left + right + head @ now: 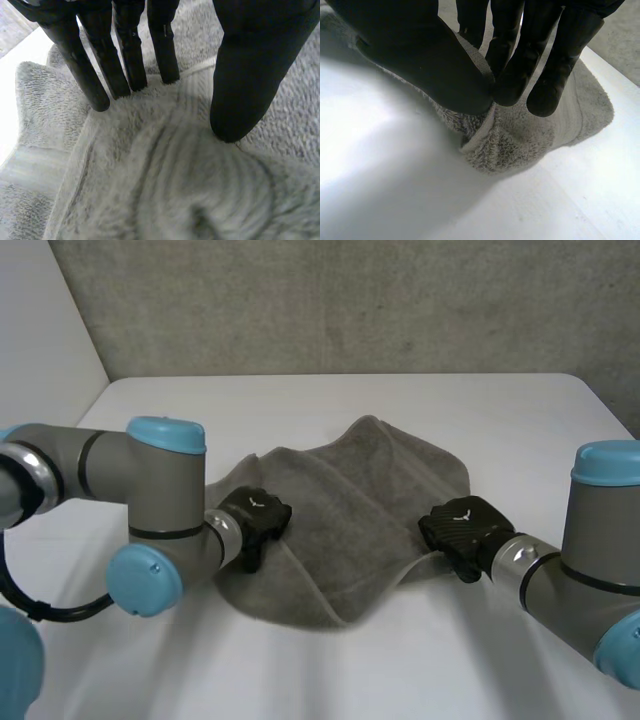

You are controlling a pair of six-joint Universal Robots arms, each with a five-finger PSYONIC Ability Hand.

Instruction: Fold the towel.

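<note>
Grey towel (365, 510) lies rumpled at centre frame on the white table (500, 410). Left hand (255, 518), at its left edge: straight fingers (127, 55) close together, tips on cloth, thumb apart. Right hand (462, 525), at its right edge: thumb and fingers (512, 75) pinching the cloth.

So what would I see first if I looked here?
A rumpled grey towel lies in the middle of the white table. The black right hand pinches its right edge, and the left hand presses straight fingers on its left side.
</note>
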